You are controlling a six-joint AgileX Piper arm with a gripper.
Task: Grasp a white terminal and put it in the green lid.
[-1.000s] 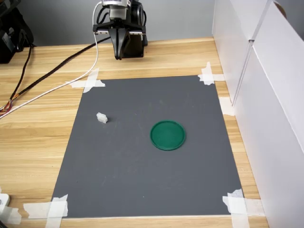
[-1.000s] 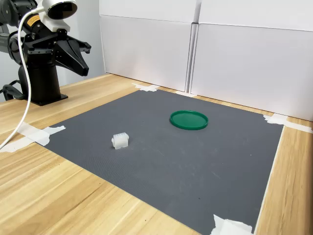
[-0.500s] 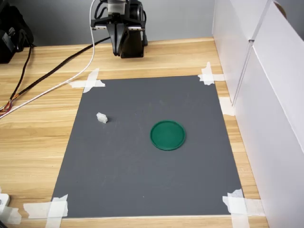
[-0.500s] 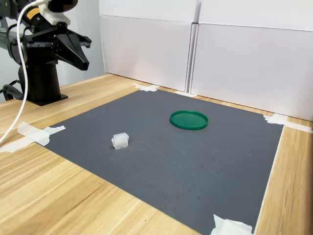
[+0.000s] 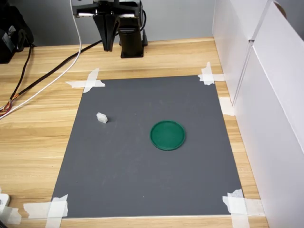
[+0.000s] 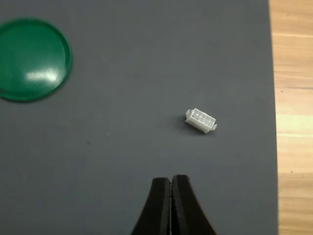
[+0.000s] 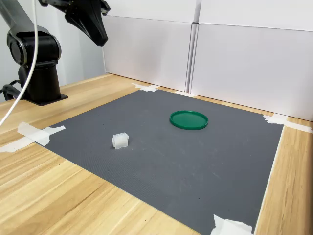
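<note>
The white terminal (image 5: 101,118) lies alone on the grey mat, left of centre in the first exterior view. It also shows in the wrist view (image 6: 201,120) and in the second exterior view (image 7: 120,140). The green lid (image 5: 167,135) lies flat near the mat's middle, well apart from the terminal, and is empty in the wrist view (image 6: 30,58) and the second exterior view (image 7: 189,119). My gripper (image 5: 107,46) hangs high above the table's far edge, fingers (image 6: 163,196) pressed together and holding nothing; its tip (image 7: 101,41) points down toward the mat.
The grey mat (image 5: 142,180) is taped at its corners to a wooden table. White panels (image 5: 266,95) wall the first exterior view's right side. The arm's black base (image 7: 39,73) and cables (image 5: 42,80) sit at the far left of the table.
The gripper has risen and swung toward the first exterior view's left, still shut. The terminal and lid have not moved.
</note>
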